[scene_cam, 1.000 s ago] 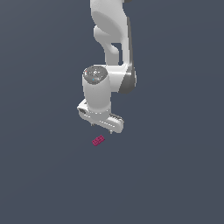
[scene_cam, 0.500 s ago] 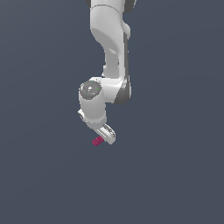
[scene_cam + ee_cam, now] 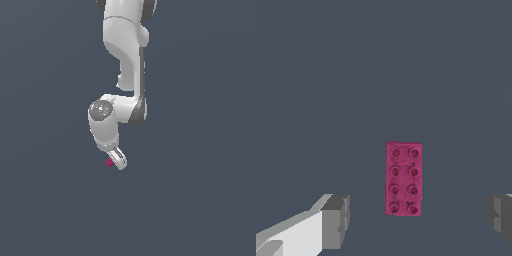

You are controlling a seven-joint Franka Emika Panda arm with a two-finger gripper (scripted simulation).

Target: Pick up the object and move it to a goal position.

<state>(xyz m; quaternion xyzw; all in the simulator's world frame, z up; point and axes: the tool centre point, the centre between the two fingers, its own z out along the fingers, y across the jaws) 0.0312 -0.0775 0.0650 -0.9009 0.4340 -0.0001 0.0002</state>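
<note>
One pink brick (image 3: pixel 403 178), eight studs, between open pincer (image 3: pixel 418 217) fingers.

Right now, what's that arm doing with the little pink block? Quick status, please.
Gripper open, low over the floor. Pink brick flat, studs up, between the fingers, not touching them. Not gripped yet. Nothing in the way.

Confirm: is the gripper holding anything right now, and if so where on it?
Nothing is held. In the wrist view the gripper is open, its fingers standing clear on either side of the pink brick, no contact.
</note>
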